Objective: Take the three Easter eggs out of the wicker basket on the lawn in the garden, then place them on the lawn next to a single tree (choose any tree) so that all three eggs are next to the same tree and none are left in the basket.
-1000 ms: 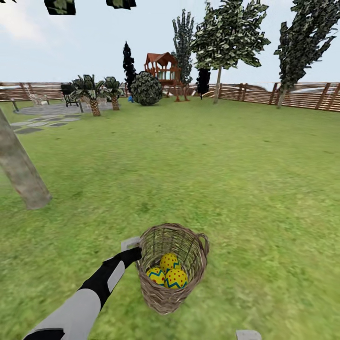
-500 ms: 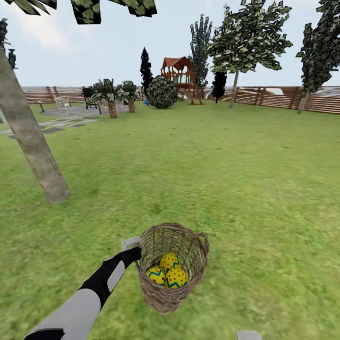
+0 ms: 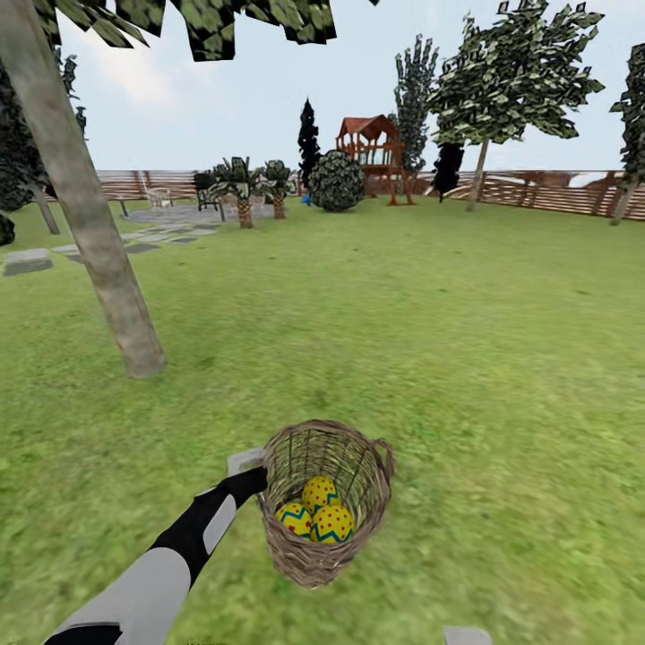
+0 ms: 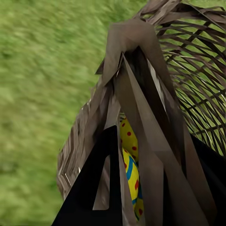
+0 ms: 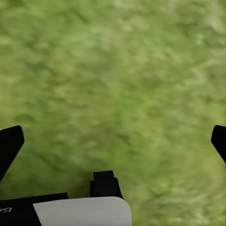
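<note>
the whole view has swung left, bringing the tree further into view. the left gripper, arm stretched forward, is clenched on the wicker basket rim; three easter eggs lie inside. the right gripper is spread wide over the lawn.

left pincer clamped, right pincer spread

A wooden play structure stands at the far fence, beside a round shrub. Spiky palm-like plants flank grey stepping stones.
</note>
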{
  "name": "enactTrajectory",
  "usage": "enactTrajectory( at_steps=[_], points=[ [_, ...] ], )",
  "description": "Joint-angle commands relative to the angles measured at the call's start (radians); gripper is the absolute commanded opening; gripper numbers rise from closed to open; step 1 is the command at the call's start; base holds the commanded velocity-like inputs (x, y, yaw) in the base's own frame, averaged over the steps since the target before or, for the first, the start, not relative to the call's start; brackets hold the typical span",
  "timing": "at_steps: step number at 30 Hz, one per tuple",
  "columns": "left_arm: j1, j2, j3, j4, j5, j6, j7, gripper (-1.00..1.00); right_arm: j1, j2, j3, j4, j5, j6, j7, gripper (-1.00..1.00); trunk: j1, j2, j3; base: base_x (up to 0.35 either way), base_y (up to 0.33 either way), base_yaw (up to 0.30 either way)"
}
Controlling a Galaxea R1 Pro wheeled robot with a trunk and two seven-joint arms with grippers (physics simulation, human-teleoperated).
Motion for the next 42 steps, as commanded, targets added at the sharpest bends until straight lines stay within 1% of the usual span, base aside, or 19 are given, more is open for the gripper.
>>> enactTrajectory(
  at_steps=[1, 17, 22, 42],
  points=[
    [0.0, -0.001, 0.007, -0.002, 0.009, 0.007, -0.004, -1.0, -0.001, 0.001, 0.0, 0.001, 0.0, 0.0, -0.003, 1.0, 0.0, -0.001, 0.0, 0.0, 0.0, 0.219],
    [0.0, -0.001, 0.007, -0.002, 0.013, 0.008, -0.004, -1.0, 0.008, 0.006, 0.0, 0.001, 0.003, 0.0, -0.003, 1.0, 0.0, -0.001, 0.018, 0.0, 0.0, 0.219],
    [0.0, -0.001, 0.007, -0.002, 0.013, 0.008, -0.004, -1.0, 0.008, 0.008, 0.0, -0.002, 0.005, 0.0, 0.004, 1.0, 0.0, -0.001, 0.019, 0.0, 0.0, 0.058],
    [0.0, -0.001, 0.006, -0.001, 0.013, 0.007, -0.004, -1.0, 0.008, 0.009, 0.0, -0.001, 0.004, 0.0, 0.001, 1.0, 0.0, -0.001, 0.019, 0.0, 0.0, 0.287]
  ],
)
